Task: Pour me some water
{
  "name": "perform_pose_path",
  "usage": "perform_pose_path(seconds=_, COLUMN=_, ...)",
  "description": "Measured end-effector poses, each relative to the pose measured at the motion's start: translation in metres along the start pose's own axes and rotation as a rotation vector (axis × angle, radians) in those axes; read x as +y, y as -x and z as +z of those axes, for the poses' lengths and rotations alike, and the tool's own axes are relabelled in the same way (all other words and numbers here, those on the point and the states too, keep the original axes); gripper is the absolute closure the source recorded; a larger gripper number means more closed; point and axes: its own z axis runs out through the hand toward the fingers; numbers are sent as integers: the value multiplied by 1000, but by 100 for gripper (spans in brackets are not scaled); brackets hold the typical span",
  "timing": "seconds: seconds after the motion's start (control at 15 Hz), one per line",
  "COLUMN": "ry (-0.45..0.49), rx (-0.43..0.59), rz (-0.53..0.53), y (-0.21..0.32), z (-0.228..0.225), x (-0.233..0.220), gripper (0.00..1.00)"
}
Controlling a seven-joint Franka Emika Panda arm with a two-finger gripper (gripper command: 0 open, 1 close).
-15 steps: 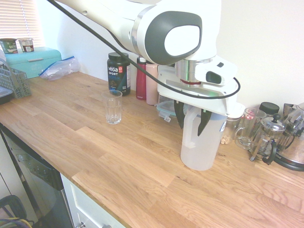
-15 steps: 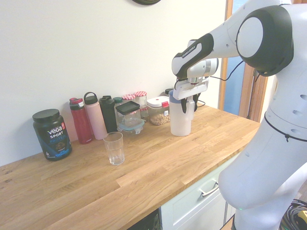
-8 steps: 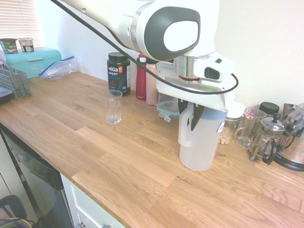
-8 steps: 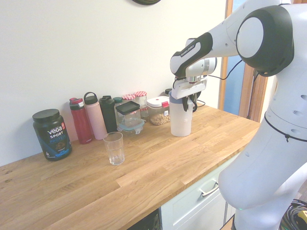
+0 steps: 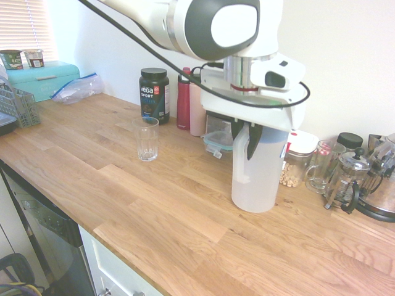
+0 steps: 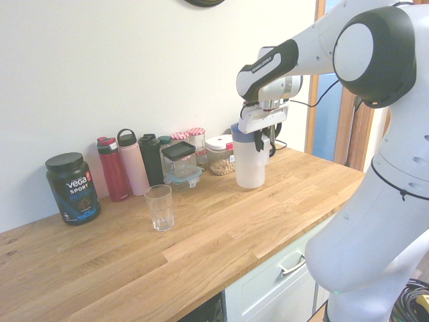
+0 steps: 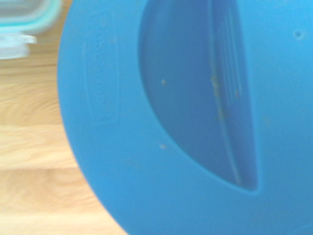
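Gripper (image 5: 245, 141) is closed on the side handle (image 5: 239, 168) of the pitcher (image 5: 259, 180), fingers narrow, one either side of the grip. Water should be inside; I can't make out a clear level through the frosted wall. Blue lid (image 7: 112, 166) is on. Glass (image 5: 147, 143) stands upright on the counter (image 5: 166, 209), well apart, nothing in it that I can see. For the lift I'd go straight up and slow: load hangs off one side, so the handle could swivel in the fingers. Keep it level on the way over, line up the spout before tipping, and check the lid lets water through. Versus a second ago: fingers have come in from wide, pitcher's base sits a touch higher in the first exterior view, glass hasn't moved.
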Motion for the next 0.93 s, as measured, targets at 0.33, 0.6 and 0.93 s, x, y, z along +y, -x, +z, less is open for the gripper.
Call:
perform_pose_path(seconds=0.33, ry=-20, rx=4, rz=-264, y=75, z=-84, x=-35, gripper=100)
perform_pose_path(seconds=0.6, ry=-4, rx=5, rz=-514, y=145, z=-91, x=-100, gripper=100)
perform_pose_path(seconds=0.93, ry=92, rx=-26, rz=-807, y=183, z=-70, x=-162, gripper=100)
